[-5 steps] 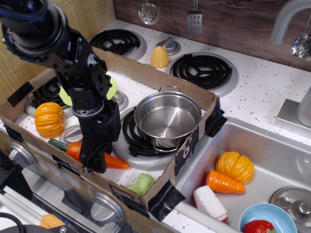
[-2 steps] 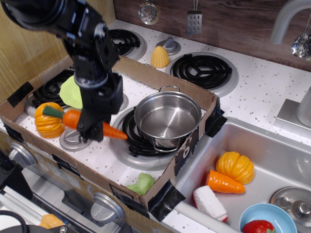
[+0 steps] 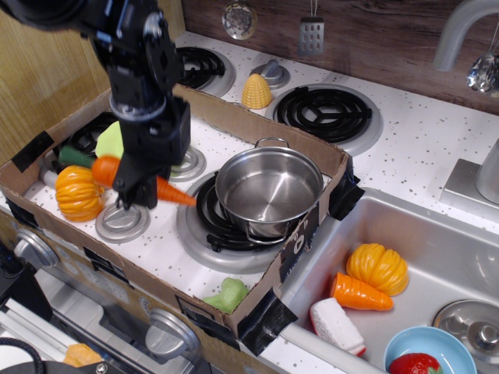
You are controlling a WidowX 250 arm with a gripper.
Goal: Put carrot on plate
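Observation:
My gripper (image 3: pixel 134 195) is shut on the long orange carrot (image 3: pixel 173 193) and holds it in the air above the left part of the cardboard tray. Its dark green stem end (image 3: pixel 75 156) points left and its tip points right toward the steel pot (image 3: pixel 267 189). The lime-green plate (image 3: pixel 111 140) lies at the tray's back left, mostly hidden behind my arm and the carrot. The carrot hangs just in front of the plate's edge.
An orange pumpkin (image 3: pixel 78 192) sits at the tray's left front. A green vegetable (image 3: pixel 228 294) lies at the tray's front wall (image 3: pixel 117 273). Corn (image 3: pixel 256 91) stands behind the tray. The sink (image 3: pixel 460 257) holds a pumpkin (image 3: pixel 377 267), a stubby carrot piece (image 3: pixel 359 293) and a blue bowl (image 3: pixel 429 349).
My gripper has lifted the carrot off the stove surface at the tray's front and carried it up and back-left, toward the plate.

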